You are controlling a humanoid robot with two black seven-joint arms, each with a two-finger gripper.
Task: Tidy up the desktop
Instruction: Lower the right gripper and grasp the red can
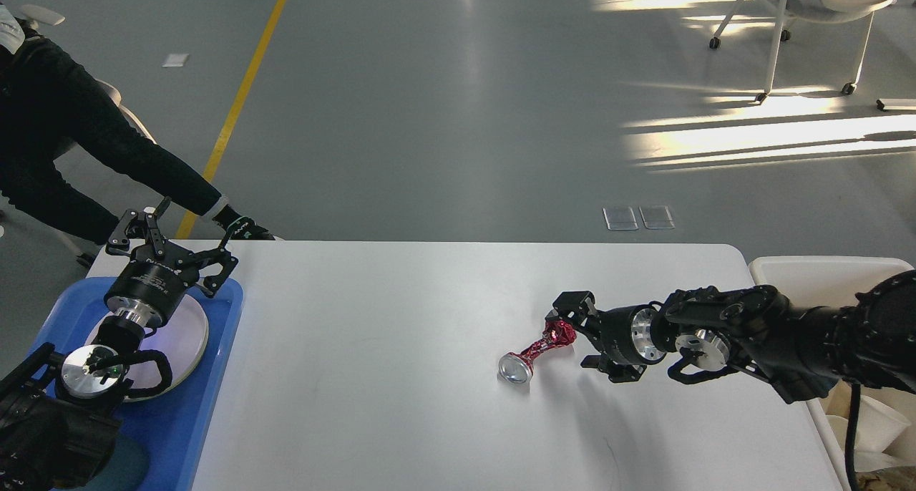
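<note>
Presently the step in hand looks like the pick of the crushed red can (538,351), which lies on its side on the desktop (401,376) right of centre, silver end toward the near edge, red end toward the far right corner. The right gripper (578,339) sits low at the red end, fingers apart around it, not visibly clamped. Judgement: close squarely on the crumpled waist or red end, since the foil-thin metal may slip or roll; lift only once seated. The white bin (801,273) off the right edge seems the likely drop. Further left, the left gripper (172,237) hangs spread, empty, over the blue tray (215,376) by the far left corner.
</note>
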